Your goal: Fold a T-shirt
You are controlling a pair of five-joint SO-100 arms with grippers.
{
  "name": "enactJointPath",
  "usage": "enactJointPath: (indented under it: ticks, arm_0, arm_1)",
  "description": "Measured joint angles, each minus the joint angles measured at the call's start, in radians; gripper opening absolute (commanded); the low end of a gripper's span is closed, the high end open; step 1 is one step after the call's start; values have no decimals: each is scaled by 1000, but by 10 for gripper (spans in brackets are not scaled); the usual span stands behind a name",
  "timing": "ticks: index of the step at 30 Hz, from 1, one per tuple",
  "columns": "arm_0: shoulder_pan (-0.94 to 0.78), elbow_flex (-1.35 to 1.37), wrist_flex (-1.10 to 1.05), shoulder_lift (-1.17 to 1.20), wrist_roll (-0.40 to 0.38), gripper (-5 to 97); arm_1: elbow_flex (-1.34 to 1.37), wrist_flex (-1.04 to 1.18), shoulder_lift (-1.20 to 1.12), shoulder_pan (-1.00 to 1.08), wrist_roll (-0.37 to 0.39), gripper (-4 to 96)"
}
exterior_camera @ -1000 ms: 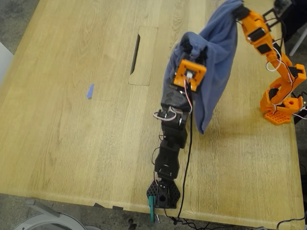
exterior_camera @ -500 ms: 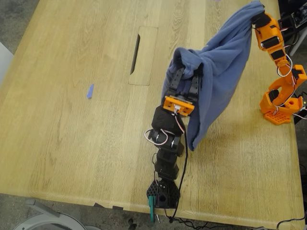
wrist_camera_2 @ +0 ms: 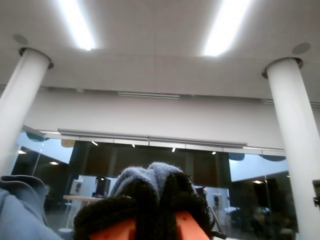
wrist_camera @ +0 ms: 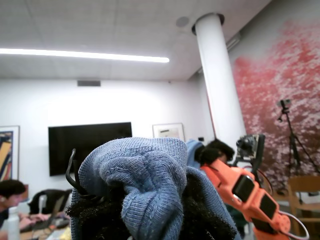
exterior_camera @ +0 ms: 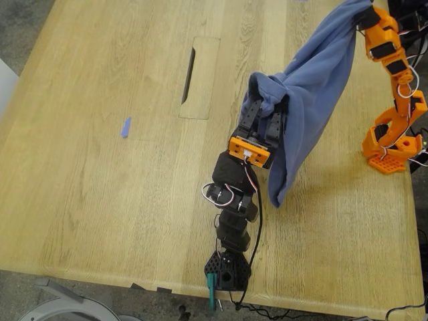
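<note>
The slate-blue T-shirt hangs in the air between both arms, stretched from upper right to centre in the exterior view, with a loose end drooping toward the table; its print is hidden. My first gripper, on the black arm, is shut on a bunched edge of the shirt. My second gripper, on the orange arm at the exterior view's top right, is shut on another bunch of the shirt. Both wrist views point up at the ceiling.
A tiny blue scrap lies on the wooden table at the exterior view's left. A dark slot is set in the tabletop. The black arm's base is at the near edge, the orange base at the right.
The orange arm has swung toward the exterior view's right, pulling the shirt tauter. The black arm has drawn back toward its base, then shifted slightly right, still holding the cloth.
</note>
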Motion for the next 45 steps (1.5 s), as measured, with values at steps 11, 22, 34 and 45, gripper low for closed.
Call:
enactJointPath:
  ticks: [11,22,34,45]
  arm_0:
    - [48,163,55,123,-60,-1]
    - [137,348,149,276,-109,-2]
    - [371,374,232,279,-109,-2]
    - [578,414,258,279,-109,-2]
  arm_1:
    - [-153,241,6,9,2,1]
    - [-221,499,61,-48,5,1]
    - [-232,692,169,-78,8,4]
    - [-164,758,244,-196,11,6]
